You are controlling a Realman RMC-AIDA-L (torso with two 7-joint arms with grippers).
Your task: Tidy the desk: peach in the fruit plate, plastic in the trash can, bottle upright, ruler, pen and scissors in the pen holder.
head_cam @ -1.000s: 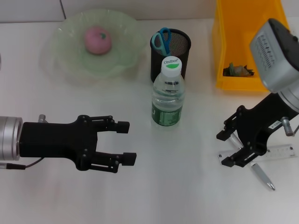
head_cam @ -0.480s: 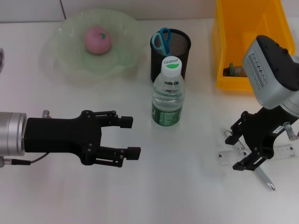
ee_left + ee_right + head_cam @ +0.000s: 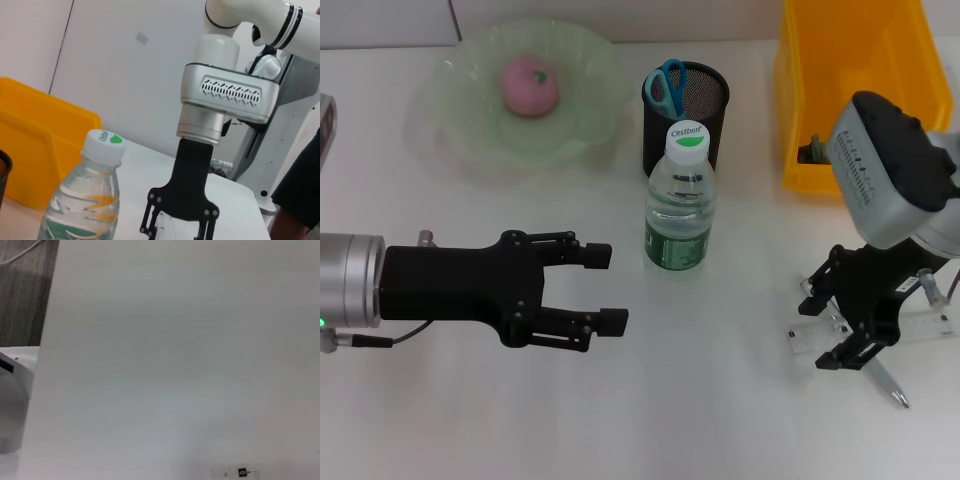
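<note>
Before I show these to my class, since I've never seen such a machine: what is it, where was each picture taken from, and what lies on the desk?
It is a two-armed robot tidying a desk. The top-down picture comes from a camera on its head; the other two come from cameras on its wrists.

In the head view, the left gripper hovers open and empty beside an upright water bottle. The right gripper is open, lowered over a clear ruler and a pen, holding nothing yet.

Farther back, a peach lies in a green fruit plate, scissors stand in a black mesh pen holder, and a yellow bin holds some scrap.

The left wrist view looks past the bottle to the other arm. The right wrist view shows mostly blank white surface.
</note>
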